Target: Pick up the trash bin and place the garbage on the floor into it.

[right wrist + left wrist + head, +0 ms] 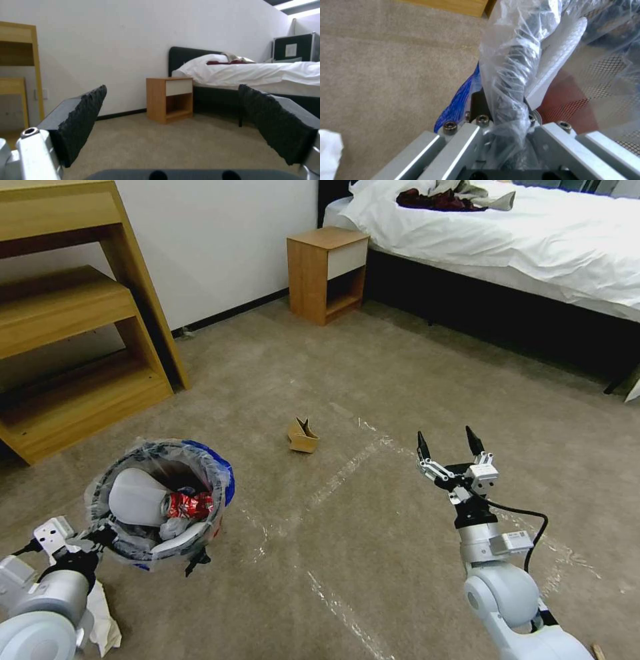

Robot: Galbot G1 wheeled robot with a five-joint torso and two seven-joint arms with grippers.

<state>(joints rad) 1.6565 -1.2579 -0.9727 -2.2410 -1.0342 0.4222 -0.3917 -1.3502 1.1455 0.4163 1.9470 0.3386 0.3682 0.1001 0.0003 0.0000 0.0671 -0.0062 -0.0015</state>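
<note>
Sprawling taped carpet [400, 380] below left tool [150, 553] pinching bin [160, 500], right tool [448, 447] spread.

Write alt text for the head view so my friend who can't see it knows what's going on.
The robot's left gripper holds a litter-filled trash bin by its rim above the floor, while its open right gripper hovers near a brown cardboard scrap. A bed, nightstand and wooden shelf stand behind.
</note>
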